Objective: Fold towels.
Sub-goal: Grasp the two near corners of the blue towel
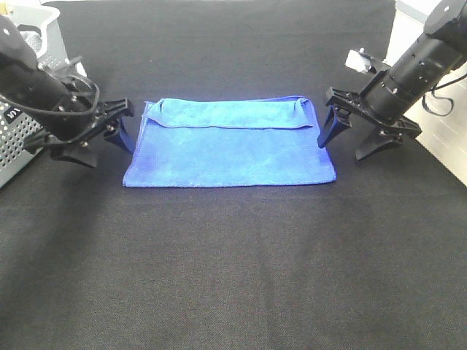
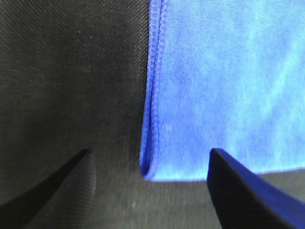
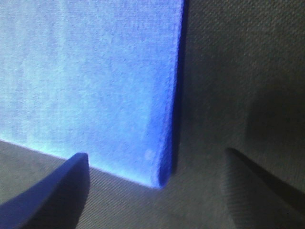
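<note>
A folded blue towel (image 1: pixel 230 149) is seen flat on the black cloth (image 1: pixel 233 277) in the upper middle of the frame, with a band turned over along its upper edge. The left gripper (image 1: pixel 102 140) is held just beside its left edge, and the right gripper (image 1: pixel 344 148) just beside its right edge. Both are spread wide and nothing is gripped. Much bare cloth is seen in the lower half.

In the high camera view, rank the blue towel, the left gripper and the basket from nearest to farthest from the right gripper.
Measured from the right gripper:
1. Blue towel, right beside it, lying in the middle.
2. Left gripper, past the towel's opposite end.
3. Basket, at the far left edge of the view.
</note>
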{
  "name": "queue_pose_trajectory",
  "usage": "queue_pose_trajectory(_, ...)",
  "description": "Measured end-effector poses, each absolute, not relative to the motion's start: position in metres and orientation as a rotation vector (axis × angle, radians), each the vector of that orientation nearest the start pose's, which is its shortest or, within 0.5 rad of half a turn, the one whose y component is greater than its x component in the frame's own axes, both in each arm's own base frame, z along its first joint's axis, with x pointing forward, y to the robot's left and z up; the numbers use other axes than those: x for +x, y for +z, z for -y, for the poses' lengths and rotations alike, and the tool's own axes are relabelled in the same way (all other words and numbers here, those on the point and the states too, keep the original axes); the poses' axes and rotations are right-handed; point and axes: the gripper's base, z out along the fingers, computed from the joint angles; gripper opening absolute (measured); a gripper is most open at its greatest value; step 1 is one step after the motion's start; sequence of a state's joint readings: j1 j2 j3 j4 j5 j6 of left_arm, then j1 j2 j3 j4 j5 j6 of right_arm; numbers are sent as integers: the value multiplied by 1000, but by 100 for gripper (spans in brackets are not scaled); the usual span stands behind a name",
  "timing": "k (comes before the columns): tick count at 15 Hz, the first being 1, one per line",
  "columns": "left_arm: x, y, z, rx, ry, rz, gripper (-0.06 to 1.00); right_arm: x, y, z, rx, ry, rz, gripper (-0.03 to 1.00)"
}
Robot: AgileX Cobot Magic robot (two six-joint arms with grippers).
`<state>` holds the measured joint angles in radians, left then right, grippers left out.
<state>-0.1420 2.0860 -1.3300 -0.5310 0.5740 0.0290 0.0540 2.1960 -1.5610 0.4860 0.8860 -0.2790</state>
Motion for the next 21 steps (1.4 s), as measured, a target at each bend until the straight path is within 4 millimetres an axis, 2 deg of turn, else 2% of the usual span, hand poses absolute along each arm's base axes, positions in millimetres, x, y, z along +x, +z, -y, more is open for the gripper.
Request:
queue_pose_trajectory(2, 410, 124, 84, -341, -535, -2777, 64, 438, 129, -56, -70, 554, -2909, 72)
queue_pose_trajectory(4, 412, 105, 88, -351, -566, -2792, 64, 441, 118, -56, -74, 546, -2901, 72)
queue_pose_trajectory(6, 413, 97, 95, -311, -621, -2787, 64, 441, 109, -58, -70, 584, -2906, 70)
queue_pose_trajectory(9, 416, 91, 105, -296, -648, -2757, 64, 444, 101, -65, -31, 698, -2882, 63)
queue_pose_trajectory(12, 422, 88, 115, -258, -663, -2750, 61, 444, 95, -71, -40, 728, -2879, 49)
queue_pose_trajectory(13, 423, 87, 121, -237, -663, -2747, 54, 443, 94, -73, -45, 729, -2881, 42)
queue_pose_trajectory(14, 423, 85, 126, -218, -664, -2749, 31, 443, 92, -75, -15, 731, -2894, 29)
queue_pose_trajectory(15, 423, 83, 127, -221, -660, -2756, 15, 443, 89, -74, 1, 725, -2904, 7)
queue_pose_trajectory(16, 423, 81, 126, -221, -654, -2762, 4, 443, 88, -74, 23, 724, -2907, 0)
queue_pose_trajectory(19, 420, 82, 127, -156, -648, -2806, 3, 441, 89, -74, 25, 725, -2925, 0)
queue_pose_trajectory(21, 415, 88, 120, -122, -670, -2864, 3, 435, 93, -73, 2, 710, -2967, 0)
